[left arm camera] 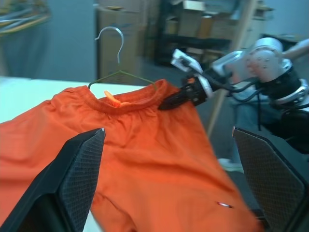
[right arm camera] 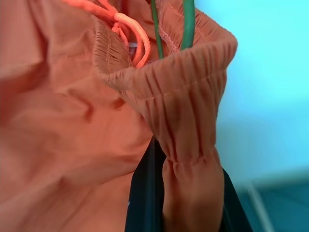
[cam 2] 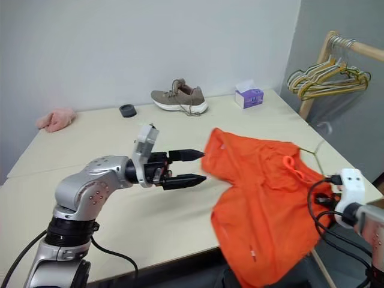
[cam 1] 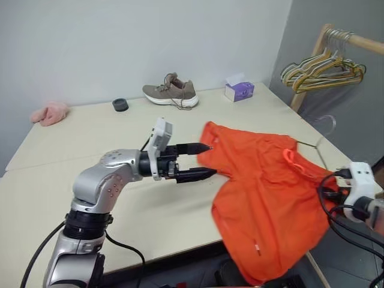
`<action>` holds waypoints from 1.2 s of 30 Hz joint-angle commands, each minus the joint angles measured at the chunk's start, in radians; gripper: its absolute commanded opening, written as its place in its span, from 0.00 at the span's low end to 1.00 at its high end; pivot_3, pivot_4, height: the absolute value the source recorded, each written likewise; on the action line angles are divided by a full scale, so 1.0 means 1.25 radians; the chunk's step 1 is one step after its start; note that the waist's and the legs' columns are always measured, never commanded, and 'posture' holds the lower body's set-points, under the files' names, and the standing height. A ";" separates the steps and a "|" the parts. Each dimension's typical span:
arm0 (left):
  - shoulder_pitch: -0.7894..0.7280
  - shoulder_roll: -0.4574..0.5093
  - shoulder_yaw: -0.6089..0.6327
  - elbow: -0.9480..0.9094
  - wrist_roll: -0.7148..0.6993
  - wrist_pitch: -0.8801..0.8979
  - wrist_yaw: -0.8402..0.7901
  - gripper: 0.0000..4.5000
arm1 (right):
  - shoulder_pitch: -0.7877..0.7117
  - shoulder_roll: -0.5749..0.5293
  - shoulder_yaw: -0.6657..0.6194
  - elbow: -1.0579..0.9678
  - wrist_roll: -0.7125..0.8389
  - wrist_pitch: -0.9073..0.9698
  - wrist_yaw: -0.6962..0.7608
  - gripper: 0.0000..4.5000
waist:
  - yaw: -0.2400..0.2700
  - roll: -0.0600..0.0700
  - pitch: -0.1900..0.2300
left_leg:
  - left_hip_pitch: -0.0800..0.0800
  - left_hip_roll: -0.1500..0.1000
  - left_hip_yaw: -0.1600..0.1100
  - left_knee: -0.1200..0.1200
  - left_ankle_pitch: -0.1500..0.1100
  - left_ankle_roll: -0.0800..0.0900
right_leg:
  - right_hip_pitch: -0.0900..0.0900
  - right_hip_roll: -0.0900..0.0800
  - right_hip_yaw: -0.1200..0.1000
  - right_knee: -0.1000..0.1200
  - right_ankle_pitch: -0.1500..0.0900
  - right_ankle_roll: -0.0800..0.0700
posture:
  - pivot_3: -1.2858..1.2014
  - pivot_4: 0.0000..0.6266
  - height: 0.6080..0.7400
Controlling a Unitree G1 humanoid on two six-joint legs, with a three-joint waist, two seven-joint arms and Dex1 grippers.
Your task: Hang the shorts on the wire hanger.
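The orange shorts (cam 1: 264, 192) are held up, spread out over the table (cam 1: 90, 138), their lower part hanging over its near right edge. The wire hanger (left arm camera: 112, 36) sits inside the waistband, and its hook (cam 1: 327, 123) and one thin arm stick out past the cloth. My right gripper (left arm camera: 166, 102) is shut on the elastic waistband at the shorts' right side, with the hanger's wire running just beside the pinch (right arm camera: 186, 193). My left gripper (cam 1: 211, 159) is open, pointing right at the shorts' left edge, with nothing between its fingers.
A tan shoe (cam 1: 171, 92), a purple tissue box (cam 1: 239, 90), a black round cap (cam 1: 120, 104) and a pink cloth (cam 1: 51, 112) lie along the table's far side. A bunch of coloured hangers (cam 1: 324, 69) hangs on a wooden rack at the right.
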 commanded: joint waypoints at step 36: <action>-0.142 -0.310 -0.060 0.054 0.134 -0.279 0.153 0.99 | -0.429 -0.137 -0.136 0.250 -0.143 -0.051 -0.253 0.00 | -0.126 0.000 0.000 | 0.007 0.000 0.013 -0.012 -0.001 0.002 | 0.005 0.000 0.002 -0.013 -0.001 0.002 | 0.30 0.03 1.00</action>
